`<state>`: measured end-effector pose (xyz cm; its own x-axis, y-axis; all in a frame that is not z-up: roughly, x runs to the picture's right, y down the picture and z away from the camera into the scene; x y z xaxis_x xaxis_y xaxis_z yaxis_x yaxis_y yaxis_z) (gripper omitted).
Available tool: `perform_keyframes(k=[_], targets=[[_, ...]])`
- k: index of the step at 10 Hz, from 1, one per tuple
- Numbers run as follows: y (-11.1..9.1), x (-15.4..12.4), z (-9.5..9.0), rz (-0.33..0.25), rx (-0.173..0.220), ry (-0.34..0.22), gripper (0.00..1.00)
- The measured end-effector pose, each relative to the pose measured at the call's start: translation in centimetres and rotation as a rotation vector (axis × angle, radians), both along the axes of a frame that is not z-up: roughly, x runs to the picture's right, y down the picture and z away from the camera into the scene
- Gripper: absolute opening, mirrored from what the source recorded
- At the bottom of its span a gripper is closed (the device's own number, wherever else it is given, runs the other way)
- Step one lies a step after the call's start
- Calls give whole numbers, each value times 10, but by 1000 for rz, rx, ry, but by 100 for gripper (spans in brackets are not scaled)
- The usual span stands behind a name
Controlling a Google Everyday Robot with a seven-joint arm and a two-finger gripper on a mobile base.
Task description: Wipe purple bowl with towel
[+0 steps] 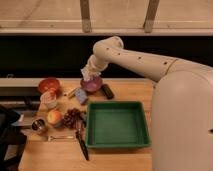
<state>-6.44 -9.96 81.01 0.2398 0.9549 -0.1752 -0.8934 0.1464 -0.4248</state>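
Purple bowl point(93, 86): 11 o'clock from tray point(118, 104).
Gripper fingers: over bowl's 10 o'clock rim.
Gripper point(90, 71): closed, no towel held, just above bowl.
Progress: empty gripper at bowl; wiping seemingly left to do.

A light wooden table point(120, 159) fills the foreground. Behind it, a dark wall panel point(45, 57) runs beneath a pale ledge point(50, 31). Above, two grey upright posts point(85, 14) divide what may be windows point(45, 11), in dim, warm light.
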Motion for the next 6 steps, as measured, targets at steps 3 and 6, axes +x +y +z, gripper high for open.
perform_keyframes(k=[3, 6], targets=[[4, -14, 14, -20, -36, -25, 0], [19, -52, 48, -55, -91, -53, 0]])
